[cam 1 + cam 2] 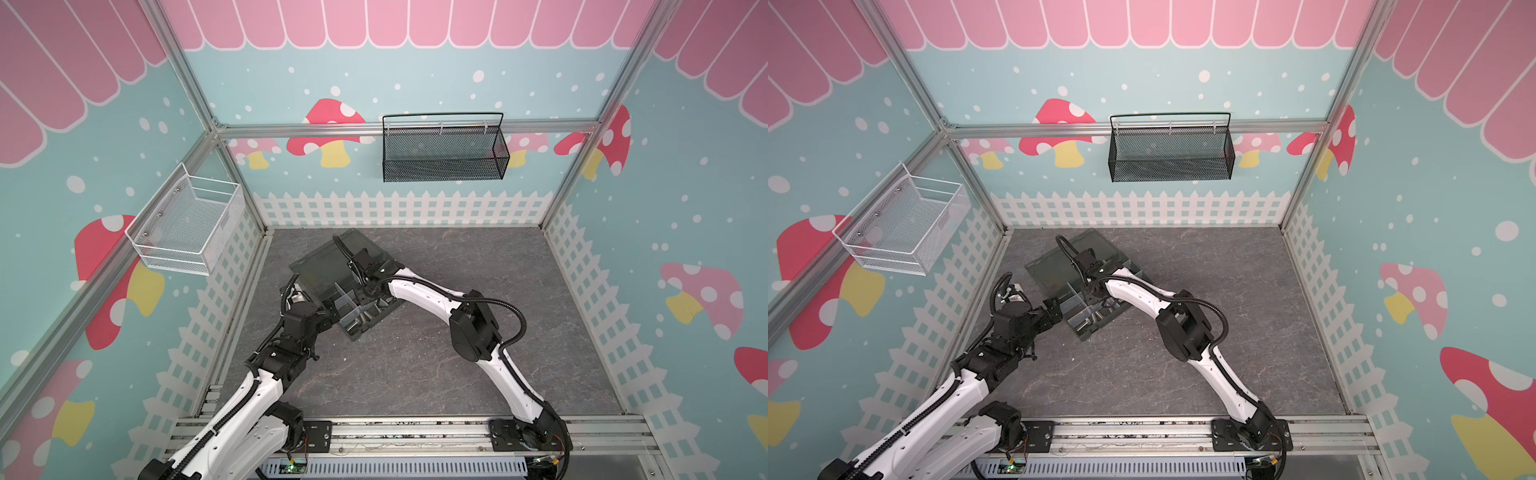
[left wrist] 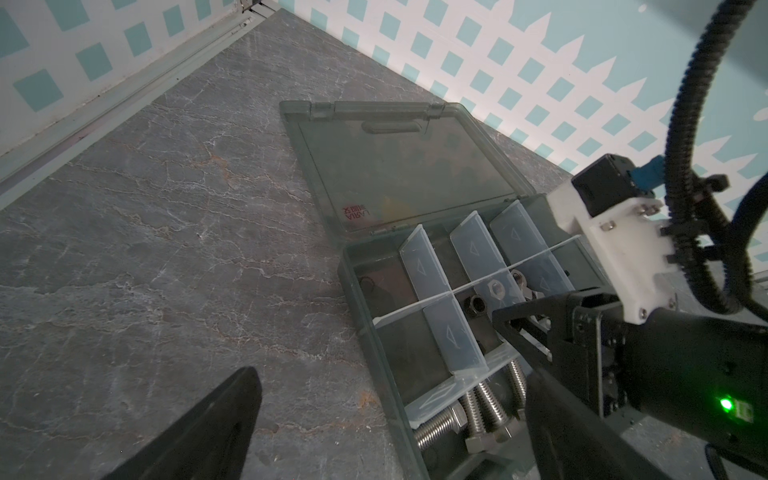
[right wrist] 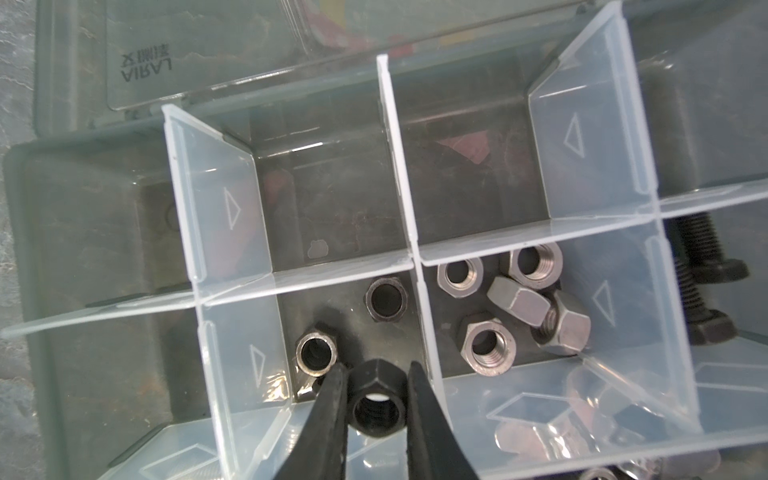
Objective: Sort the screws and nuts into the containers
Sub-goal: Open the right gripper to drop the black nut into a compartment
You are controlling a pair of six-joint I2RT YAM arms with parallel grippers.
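Over the black-nut compartment, right jaws clench a black hex nut, bore facing the wrist camera; left jaws spread wide.

The black nut looks matt metal, silver nuts shiny, dividers glossy translucent plastic, tabletop matt veined stone-look.

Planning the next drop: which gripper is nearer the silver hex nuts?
Right. Right gripper, holding a black nut, hangs over the compartment beside the silver hex nuts; left gripper, open, at the box edge.

Black nut, pinched by fingers, beside two black nuts; silver nuts adjacent.
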